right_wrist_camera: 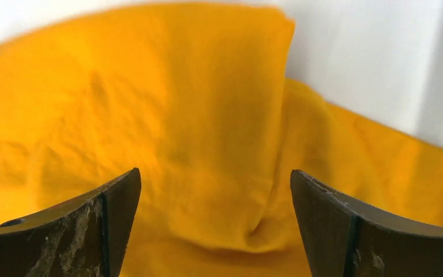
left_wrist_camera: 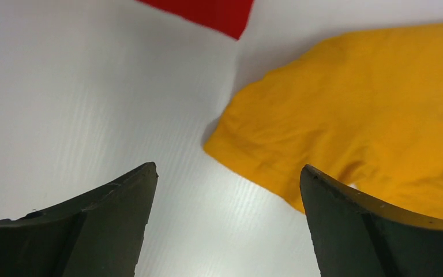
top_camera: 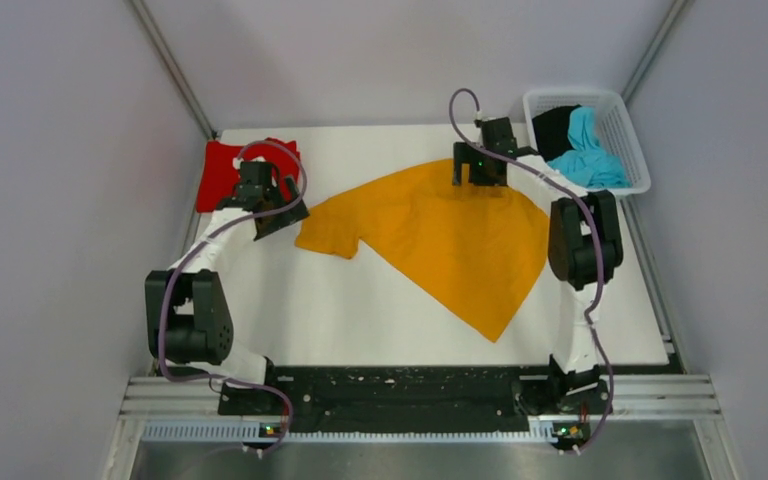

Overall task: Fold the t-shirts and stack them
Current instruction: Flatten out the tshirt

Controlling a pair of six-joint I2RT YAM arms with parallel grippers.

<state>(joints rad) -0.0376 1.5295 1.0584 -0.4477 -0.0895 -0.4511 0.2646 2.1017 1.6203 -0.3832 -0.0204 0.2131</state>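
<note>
The orange-yellow t-shirt lies spread across the middle of the white table, one sleeve pointing left. A folded red t-shirt sits at the far left corner. My left gripper is open, just left of the orange sleeve, with the red shirt's corner beyond it. My right gripper is open over the shirt's far edge, orange cloth between its fingers. The cyan-blue t-shirt and the black t-shirt lie bunched in the basket.
A white plastic mesh basket stands at the far right corner of the table. White walls close in both sides and the back. The arm bases sit on a black rail at the near edge.
</note>
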